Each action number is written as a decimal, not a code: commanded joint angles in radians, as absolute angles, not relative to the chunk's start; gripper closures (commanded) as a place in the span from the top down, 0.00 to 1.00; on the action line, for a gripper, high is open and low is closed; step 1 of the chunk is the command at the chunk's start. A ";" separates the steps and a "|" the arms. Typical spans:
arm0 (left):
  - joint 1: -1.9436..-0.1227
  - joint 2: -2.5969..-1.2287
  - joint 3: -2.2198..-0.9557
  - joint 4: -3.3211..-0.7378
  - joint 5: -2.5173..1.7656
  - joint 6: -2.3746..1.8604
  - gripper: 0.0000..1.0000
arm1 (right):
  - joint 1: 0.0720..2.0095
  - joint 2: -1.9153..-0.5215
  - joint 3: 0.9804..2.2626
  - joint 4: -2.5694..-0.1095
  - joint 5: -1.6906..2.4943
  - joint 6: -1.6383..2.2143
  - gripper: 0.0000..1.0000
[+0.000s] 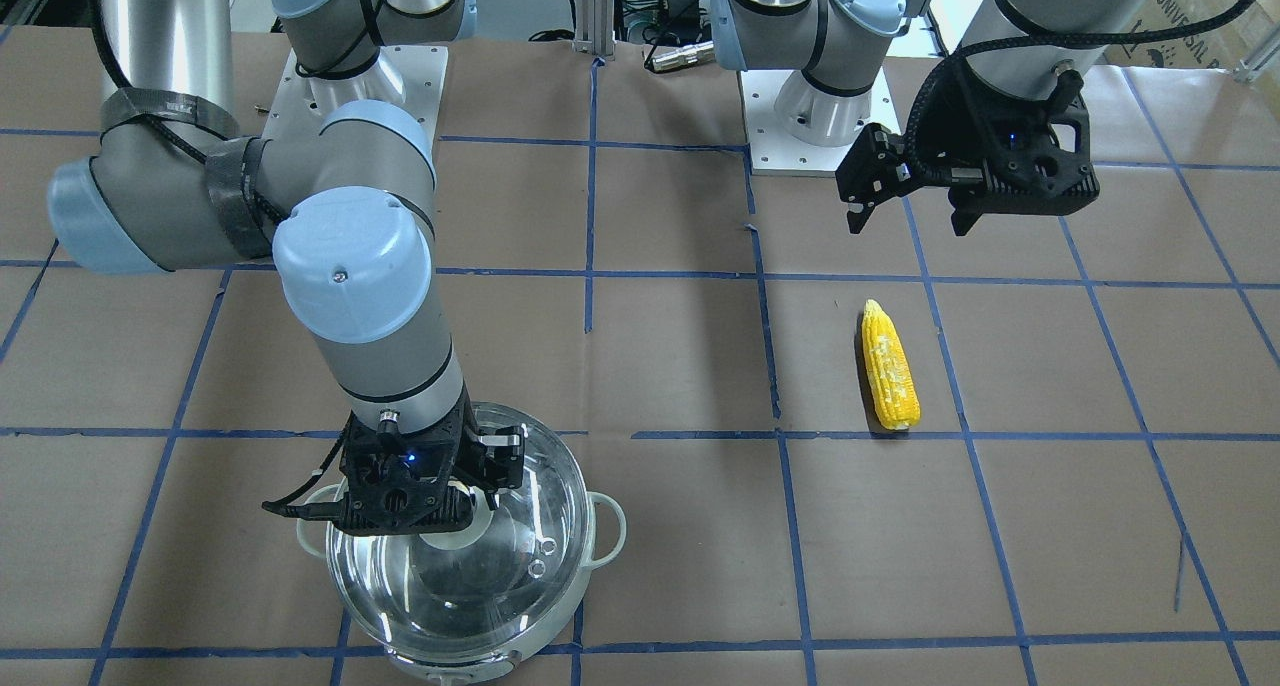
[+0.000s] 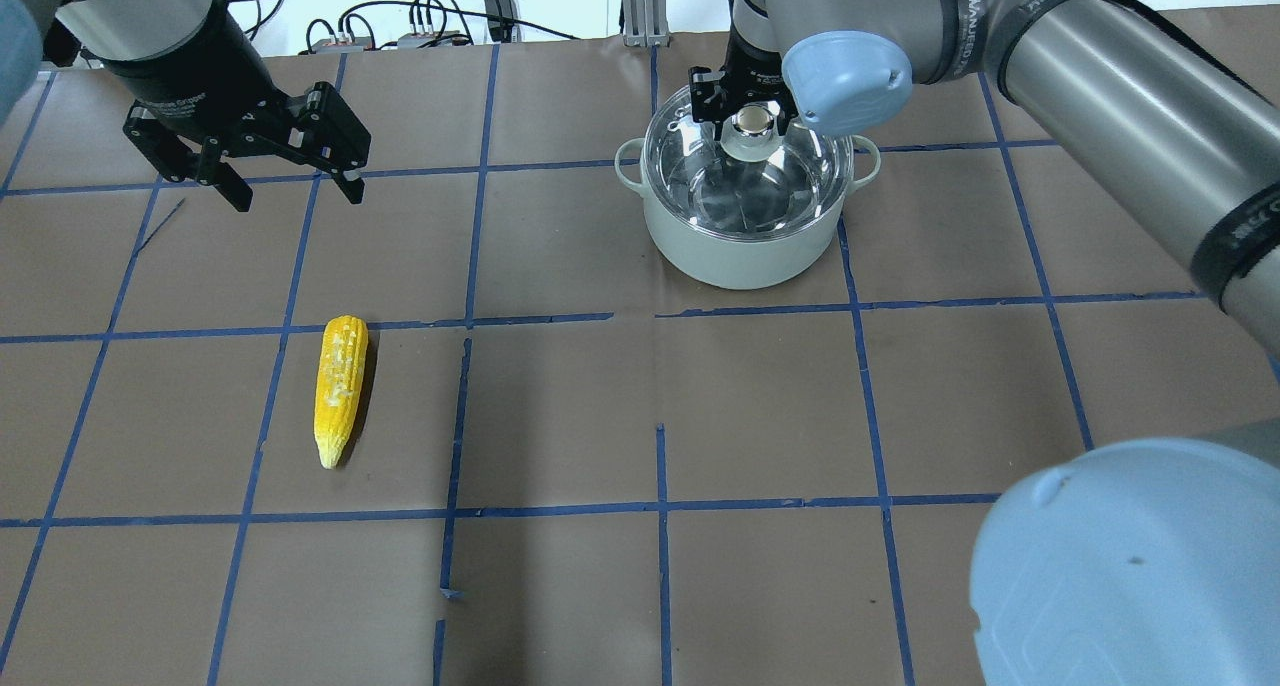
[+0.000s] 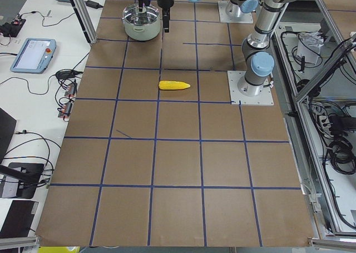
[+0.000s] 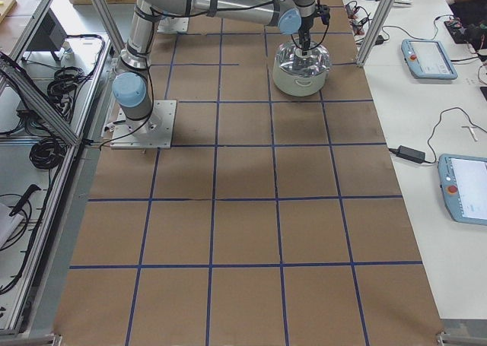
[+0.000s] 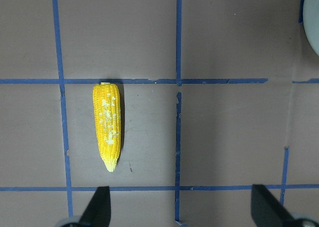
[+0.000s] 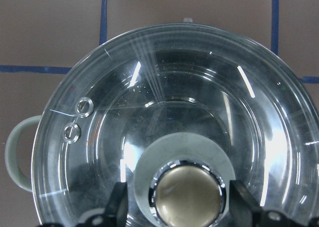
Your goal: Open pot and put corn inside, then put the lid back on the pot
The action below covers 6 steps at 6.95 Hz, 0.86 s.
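The pot (image 2: 740,251) stands at the far right of centre with the glass lid (image 2: 745,181) on it. My right gripper (image 2: 752,116) is down over the lid, open, one finger on each side of the beige-topped knob (image 6: 188,192), with a small gap to each finger. The yellow corn (image 2: 340,386) lies flat on the table at the left, pointed end toward the robot. My left gripper (image 2: 298,196) is open and empty, hovering above the table beyond the corn. The left wrist view shows the corn (image 5: 107,124) ahead of the fingertips (image 5: 99,207).
The brown table is marked with a grid of blue tape (image 2: 660,316). The pot's pale side handles (image 1: 610,531) stick out left and right. The arm bases (image 1: 815,116) stand at the robot's edge. Tablets and cables (image 3: 33,50) lie on the side benches.
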<state>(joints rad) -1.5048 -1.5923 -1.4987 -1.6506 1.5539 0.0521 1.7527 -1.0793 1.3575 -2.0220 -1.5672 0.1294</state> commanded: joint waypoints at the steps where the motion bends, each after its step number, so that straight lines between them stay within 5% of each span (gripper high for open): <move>1: -1.505 -1.592 -1.499 -1.651 1.554 0.052 1.00 | 1.752 -1.077 1.358 -2.025 -1.566 0.129 0.55; 2: -1.505 -1.594 -1.497 -1.651 1.554 0.052 1.00 | 1.750 -1.072 1.355 -2.034 -1.566 0.129 0.55; 5: -1.505 -1.597 -1.493 -1.651 1.554 0.052 1.00 | 1.740 -1.071 1.342 -2.033 -1.565 0.127 0.26; 6: -1.505 -1.600 -1.493 -1.651 1.552 0.054 1.00 | 1.741 -1.080 1.341 -2.019 -1.566 0.129 0.28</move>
